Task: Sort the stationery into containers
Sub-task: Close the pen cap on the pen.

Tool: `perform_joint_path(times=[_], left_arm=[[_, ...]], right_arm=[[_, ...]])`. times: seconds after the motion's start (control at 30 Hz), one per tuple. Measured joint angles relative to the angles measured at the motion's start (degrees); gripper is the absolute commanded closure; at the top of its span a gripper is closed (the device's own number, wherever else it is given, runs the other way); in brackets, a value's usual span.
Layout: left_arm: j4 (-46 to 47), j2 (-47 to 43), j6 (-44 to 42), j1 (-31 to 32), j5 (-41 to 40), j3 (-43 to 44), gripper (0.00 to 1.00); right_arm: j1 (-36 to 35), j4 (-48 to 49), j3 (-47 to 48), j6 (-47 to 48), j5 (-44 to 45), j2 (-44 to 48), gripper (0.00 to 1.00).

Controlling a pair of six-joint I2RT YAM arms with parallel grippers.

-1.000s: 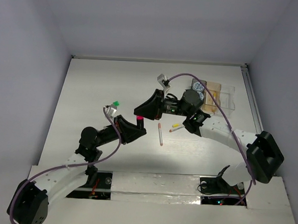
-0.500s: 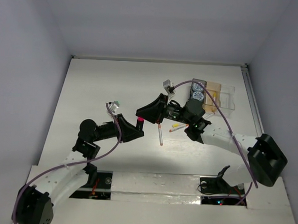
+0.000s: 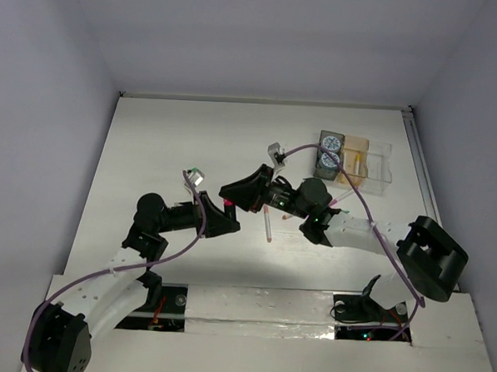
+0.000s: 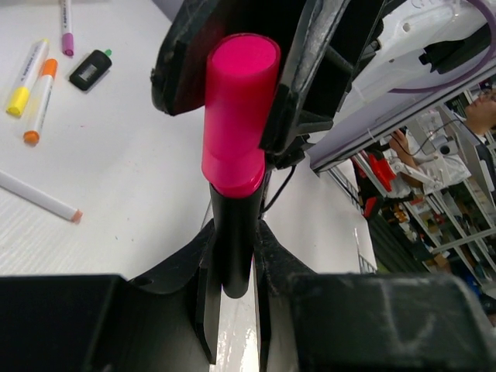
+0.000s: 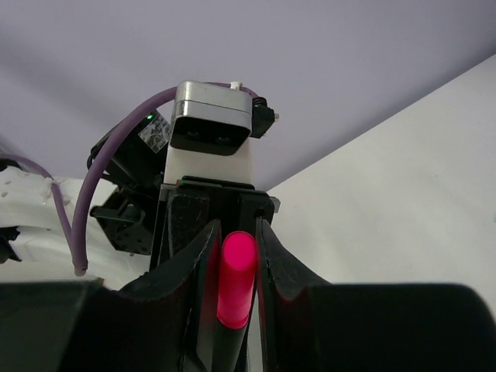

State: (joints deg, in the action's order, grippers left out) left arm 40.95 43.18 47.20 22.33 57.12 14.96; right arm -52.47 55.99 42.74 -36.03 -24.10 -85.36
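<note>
Left wrist only: loose pens point(image 4: 32, 77)

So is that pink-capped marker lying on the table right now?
No, the pink-capped highlighter is held up off the table, with the left gripper clamping its black body and the right gripper around its cap.

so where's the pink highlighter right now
The pink highlighter is off the table, mid-scene in the top view, held between the two arms: the left gripper clamps its black body and the right gripper its pink cap.
</note>
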Motion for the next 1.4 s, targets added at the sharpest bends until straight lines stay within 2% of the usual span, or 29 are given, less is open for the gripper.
perform_joint_path(times=[0.23,0.97,1.17,1.4], left_arm=[[-9.46,-4.33,-2.75,-3.23,2.60,2.78,1.00],[-6.23,3.04,-1.01,-5.35,5.97,3.15,1.00],[-12.70,1.01,-3.80,-6.36,7.63,4.94,1.00],[-17.31,1.36,-5.99,-6.80,8.85,7.85,1.00]], right_arm=[[-0.26,2.03,-5.11,-1.46,4.31,3.80,1.00],[-1.84,7.32,-5.68,-4.26,10.47,-1.90,1.00],[-3.08,7.93,-7.80,-4.35,12.35,-0.42,1.00],[-6.10,8.44,-4.79,-3.04,14.45,-3.04,1.00]])
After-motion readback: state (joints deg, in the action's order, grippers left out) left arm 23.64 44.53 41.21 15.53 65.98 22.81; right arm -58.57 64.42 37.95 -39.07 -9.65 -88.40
